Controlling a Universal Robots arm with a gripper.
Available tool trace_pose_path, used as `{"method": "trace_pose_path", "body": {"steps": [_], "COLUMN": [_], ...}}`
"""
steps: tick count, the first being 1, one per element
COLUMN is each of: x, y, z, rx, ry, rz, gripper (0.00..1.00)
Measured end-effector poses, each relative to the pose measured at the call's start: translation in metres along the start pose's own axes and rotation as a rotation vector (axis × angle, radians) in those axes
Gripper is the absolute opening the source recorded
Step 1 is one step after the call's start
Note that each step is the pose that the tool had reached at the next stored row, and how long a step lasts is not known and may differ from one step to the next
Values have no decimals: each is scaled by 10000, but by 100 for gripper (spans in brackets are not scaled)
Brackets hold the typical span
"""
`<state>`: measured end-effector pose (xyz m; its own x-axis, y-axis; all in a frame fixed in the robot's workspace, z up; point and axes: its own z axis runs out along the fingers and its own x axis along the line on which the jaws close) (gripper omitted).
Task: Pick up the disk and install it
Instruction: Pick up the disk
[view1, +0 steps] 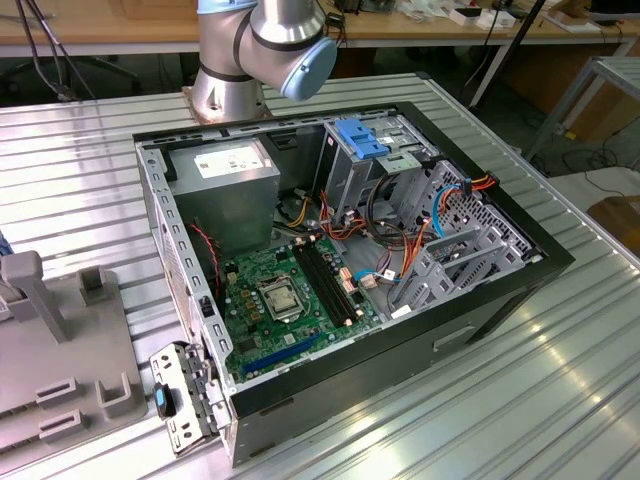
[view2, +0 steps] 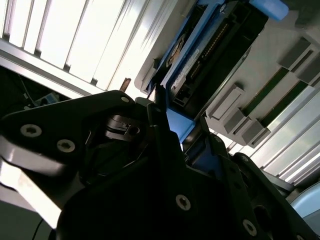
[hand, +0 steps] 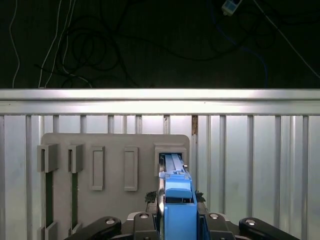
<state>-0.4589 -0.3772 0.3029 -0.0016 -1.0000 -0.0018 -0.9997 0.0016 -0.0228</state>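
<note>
The disk stands on edge in a slot of the grey holder plate; it is a dark slab with bright blue rails. In the second wrist view the disk shows its connector edge and blue rail against the same holder. My gripper sits over the near end of the disk, its black fingers pressed to both sides of the blue rail. There is no visible gap between fingers and rail. In the second wrist view the gripper straddles the blue rail.
An open computer case lies on the ribbed metal table, holding a green motherboard, a grey power box and a drive cage with a light-blue bracket. The grey holder sits at the exterior view's left.
</note>
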Motion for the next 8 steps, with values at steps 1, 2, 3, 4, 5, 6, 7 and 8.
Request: {"method": "trace_pose_path", "body": {"steps": [1, 2, 3, 4, 5, 6, 7, 8], "x": [0, 0, 0, 0, 0, 0, 0, 0], "y": [0, 0, 0, 0, 0, 0, 0, 0], "z": [0, 0, 0, 0, 0, 0, 0, -3], "rx": [0, 0, 0, 0, 0, 0, 0, 2], "ry": [0, 0, 0, 0, -2, -4, -5, -6], "rz": [0, 0, 0, 0, 0, -1, 0, -1], "gripper": [37, 37, 37, 37, 37, 37, 37, 37]}}
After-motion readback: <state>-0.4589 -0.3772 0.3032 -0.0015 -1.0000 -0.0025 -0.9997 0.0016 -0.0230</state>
